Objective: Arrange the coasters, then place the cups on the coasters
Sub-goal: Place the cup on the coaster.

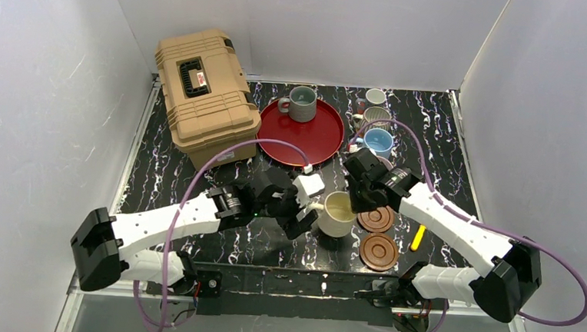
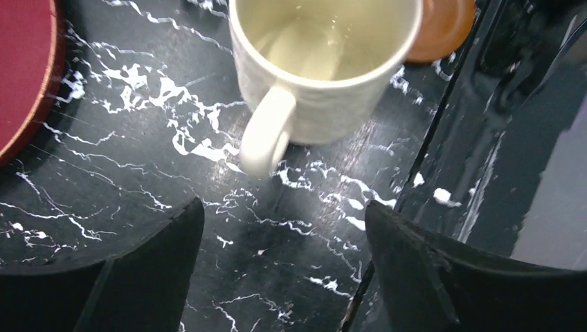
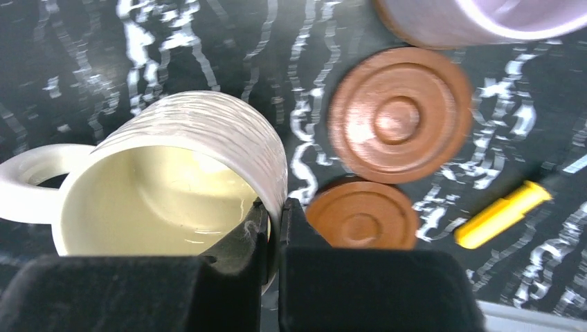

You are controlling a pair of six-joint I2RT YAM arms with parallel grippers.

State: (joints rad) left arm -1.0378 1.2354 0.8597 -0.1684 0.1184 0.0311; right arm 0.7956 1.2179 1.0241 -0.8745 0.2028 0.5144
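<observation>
Pinching rim of cream-yellow mug (image 3: 173,173) with right pincer (image 3: 273,214), fingers nearly together. Holding left pincer (image 2: 284,214) wide, just short of the mug handle, apart from it. Mug near middle of worktop (image 1: 182,174) near edge, just beside two brown coasters (image 3: 399,114), on neither. Grey-green mug (image 1: 302,103) on red tray (image 1: 299,143) toward far edge.

White arms (image 1: 164,223), black joints (image 1: 97,250), purple cables (image 1: 276,141), black left gripper (image 2: 282,211).
</observation>
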